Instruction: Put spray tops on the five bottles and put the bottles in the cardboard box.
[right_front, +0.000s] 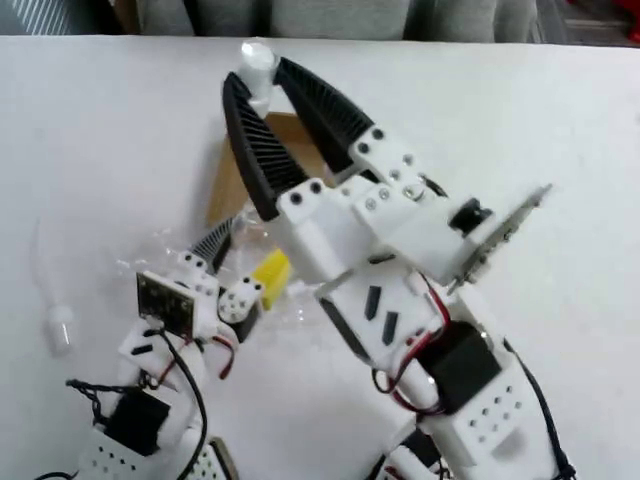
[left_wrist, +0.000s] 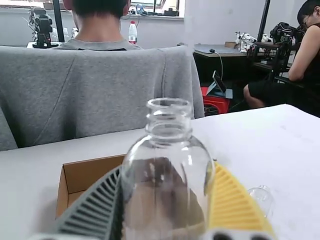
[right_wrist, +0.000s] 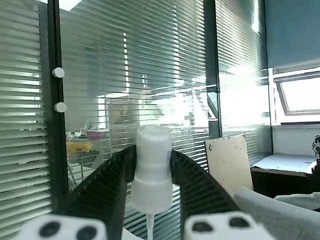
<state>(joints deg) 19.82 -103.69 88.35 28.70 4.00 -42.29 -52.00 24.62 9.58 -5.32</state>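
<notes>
My left gripper (left_wrist: 167, 171) is clamped on a clear bottle (left_wrist: 169, 125), upright, its threaded neck bare and open, just in front of the cardboard box (left_wrist: 80, 175) on the counter (left_wrist: 280, 145). My right gripper (right_wrist: 153, 154) pinches a white spray top (right_wrist: 152, 187), with its thin dip tube hanging below.

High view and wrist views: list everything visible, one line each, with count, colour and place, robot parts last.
held spray top: one, white, in right claw
loose spray top: one, white, on table, left side
bottles: more than one, clear, one in left claw, others loose on table beside it
cardboard box: one, brown, on table beyond bottle
table: one, white
left claw: one, grey and yellow, shut on bottle
right claw: one, black, shut on held spray top
</notes>
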